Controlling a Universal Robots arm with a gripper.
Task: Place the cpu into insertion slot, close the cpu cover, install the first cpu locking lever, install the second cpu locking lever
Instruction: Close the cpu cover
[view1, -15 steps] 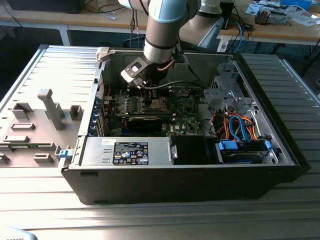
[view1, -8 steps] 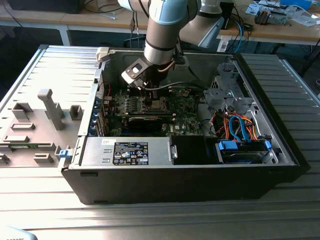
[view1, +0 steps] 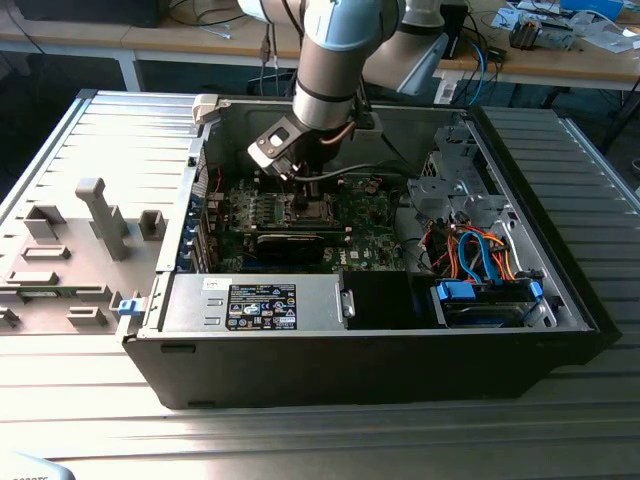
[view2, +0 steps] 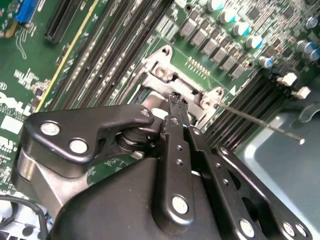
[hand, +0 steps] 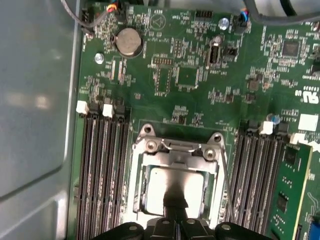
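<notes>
Inside the open computer case (view1: 180, 390), my gripper (view1: 300, 190) hangs over the motherboard's cpu socket. In the first wrist view the cpu (hand: 160, 182) lies in the socket, its pale metal top showing through the square opening of the silvery cpu cover (hand: 176, 159), which lies down over it. My gripper (hand: 175, 202) is shut, with its narrow tips over the cpu's near edge. In the second wrist view the shut gripper (view2: 175, 97) points at the socket frame (view2: 162, 70). A thin wire locking lever (view2: 260, 125) angles out from the socket; another runs along one side of the socket (hand: 228, 187).
Black memory slots (hand: 102, 165) flank the socket on both sides. A green card (hand: 295, 190) stands past them. The case holds a power supply (view1: 265, 303) at the front and a drive cage with blue parts (view1: 485, 300). A grey fixture (view1: 100, 215) sits outside on the exterior view's left.
</notes>
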